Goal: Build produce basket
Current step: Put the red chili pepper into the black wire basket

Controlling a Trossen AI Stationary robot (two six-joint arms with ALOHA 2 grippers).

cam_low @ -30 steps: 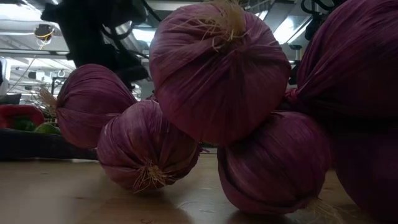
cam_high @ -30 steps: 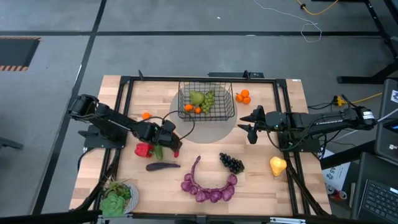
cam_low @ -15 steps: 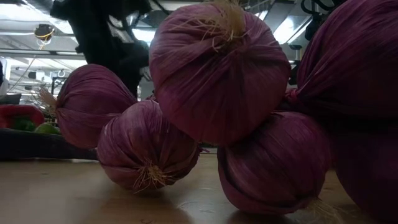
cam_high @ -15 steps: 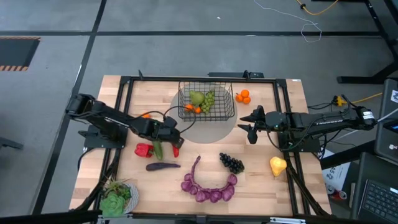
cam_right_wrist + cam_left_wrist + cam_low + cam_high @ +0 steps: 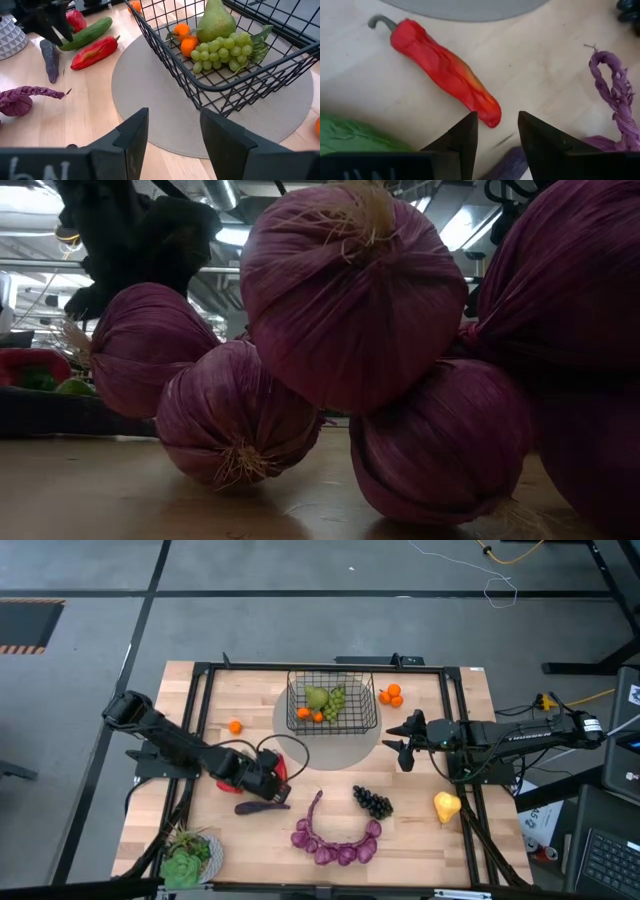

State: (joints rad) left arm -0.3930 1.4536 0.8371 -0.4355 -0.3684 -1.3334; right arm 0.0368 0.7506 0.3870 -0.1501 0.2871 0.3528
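The black wire basket point(image 5: 332, 702) stands on a grey round mat at the table's far middle, holding a green pear point(image 5: 216, 20), green grapes point(image 5: 220, 50) and small oranges point(image 5: 186, 41). My left gripper point(image 5: 497, 127) is open, pointing down over the near tip of a long red pepper point(image 5: 445, 70), with the cucumber point(image 5: 350, 135) and the aubergine point(image 5: 262, 807) beside it. All three lie on the table. My right gripper point(image 5: 172, 130) is open and empty, right of the basket. The purple onion string point(image 5: 335, 840) lies near the front edge.
Dark grapes point(image 5: 372, 802) and a yellow pear point(image 5: 446, 806) lie at the near right. Oranges point(image 5: 390, 695) lie right of the basket, and one orange point(image 5: 235, 726) lies to its left. A patterned pot of succulents point(image 5: 185, 860) stands at the near left corner. A round red pepper point(image 5: 75, 20) lies by the cucumber.
My left gripper has moved toward the table's near edge, from beside the mat to over the peppers and aubergine, and its arm now covers the round pepper and cucumber in the high view. My right arm has kept still.
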